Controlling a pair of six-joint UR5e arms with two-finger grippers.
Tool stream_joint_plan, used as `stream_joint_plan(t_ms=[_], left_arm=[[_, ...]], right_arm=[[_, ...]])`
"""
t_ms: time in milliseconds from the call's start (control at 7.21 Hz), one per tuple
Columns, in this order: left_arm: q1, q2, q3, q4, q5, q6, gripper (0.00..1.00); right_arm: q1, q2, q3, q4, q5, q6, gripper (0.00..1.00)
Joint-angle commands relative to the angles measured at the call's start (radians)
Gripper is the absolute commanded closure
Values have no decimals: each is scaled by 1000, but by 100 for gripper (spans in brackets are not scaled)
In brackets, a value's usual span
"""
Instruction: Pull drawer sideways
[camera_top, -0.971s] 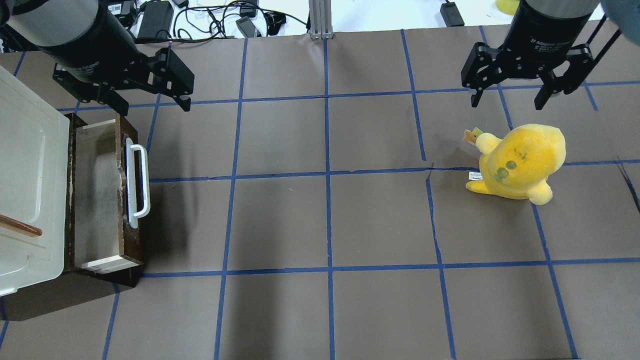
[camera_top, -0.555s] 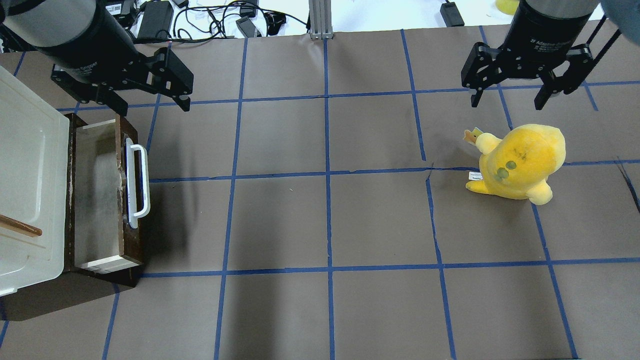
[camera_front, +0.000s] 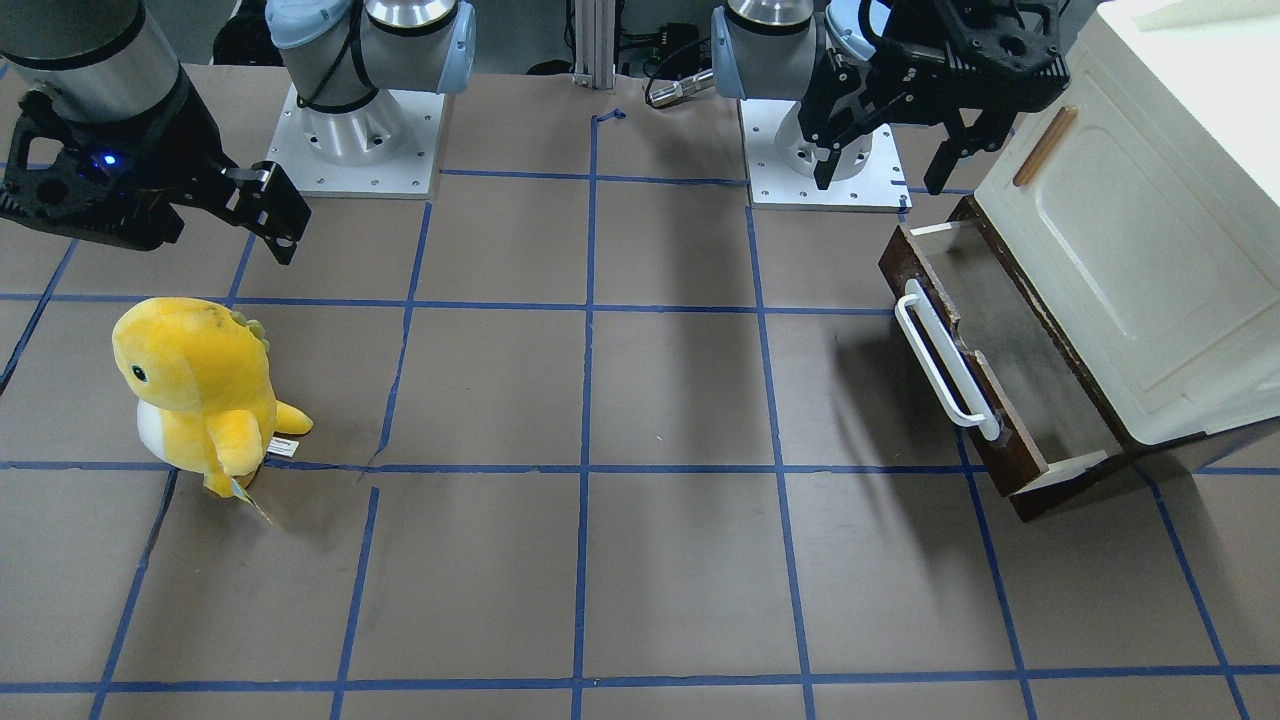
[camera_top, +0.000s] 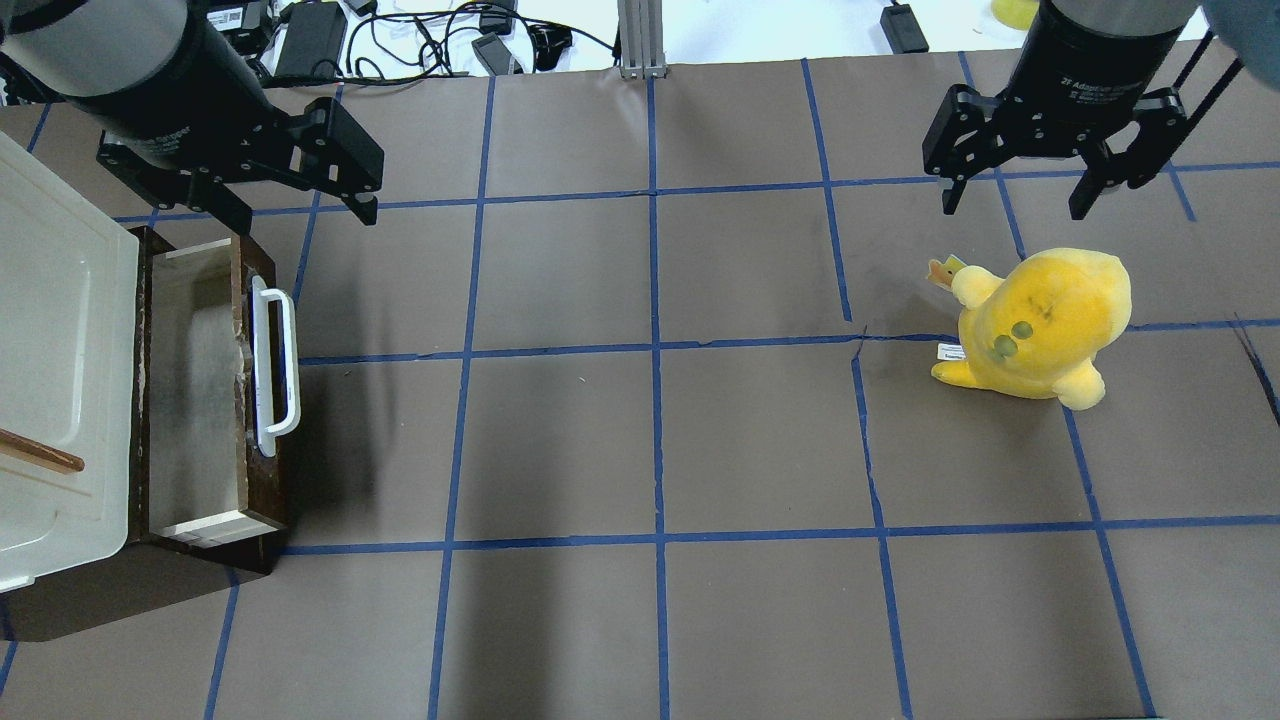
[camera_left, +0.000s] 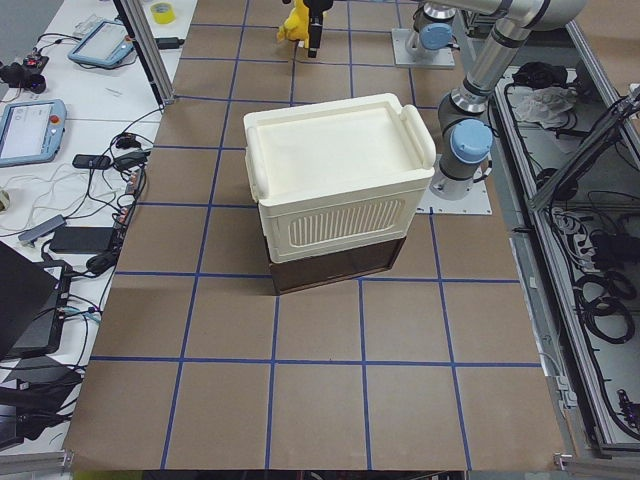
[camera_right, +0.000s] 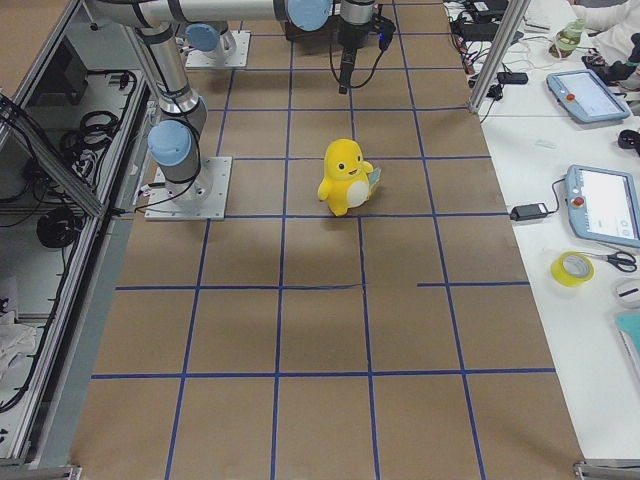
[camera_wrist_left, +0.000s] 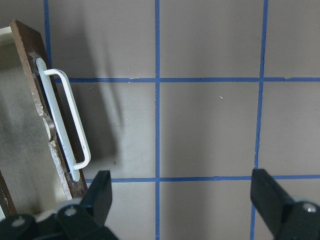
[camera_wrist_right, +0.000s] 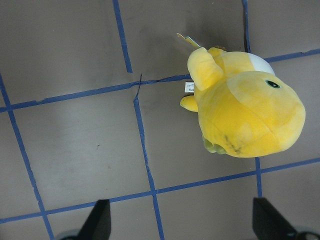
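Taking the overhead view as my clock, the drawer (camera_top: 195, 380) sits at 9 o'clock on the worktop (camera_top: 660, 440), standing well out from under the cream cabinet (camera_top: 55, 330) with its grey-brown floor showing, so I judge the pull largely done. My left pincer (camera_top: 303, 213) hangs spread wide and holding nothing, at about 1 o'clock from the white bar handle (camera_top: 276, 365) and apart from it; I read that as keeping clear so I don't nudge the front. My right pincer (camera_top: 1012, 206) is also spread and empty, hovering at 12 o'clock of the yellow plush toy (camera_top: 1045, 320), out of the way.
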Motion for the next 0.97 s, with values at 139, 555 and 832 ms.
stream_joint_plan(t_ms=[139, 555, 832], left_arm=[[-1, -10, -1, 6, -6, -2, 0], [-1, -10, -2, 4, -1, -2, 0], [0, -7, -7, 6, -7, -2, 0]], right_arm=[[-1, 0, 0, 0, 0, 0, 0], [0, 0, 0, 0, 0, 0, 0], [0, 0, 0, 0, 0, 0, 0]])
